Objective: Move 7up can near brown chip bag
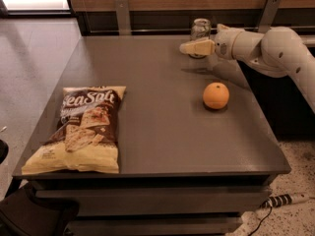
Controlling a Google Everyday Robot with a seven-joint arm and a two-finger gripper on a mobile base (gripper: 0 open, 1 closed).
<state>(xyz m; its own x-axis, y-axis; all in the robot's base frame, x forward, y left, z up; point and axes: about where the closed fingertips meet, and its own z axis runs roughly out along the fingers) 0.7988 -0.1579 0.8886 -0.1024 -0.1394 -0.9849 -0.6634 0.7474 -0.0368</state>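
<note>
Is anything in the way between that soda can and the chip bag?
Nothing visible. The gripper is at the small silver 7up can; bare grey tabletop runs to the large brown chip bag. The round orange sits aside.
</note>
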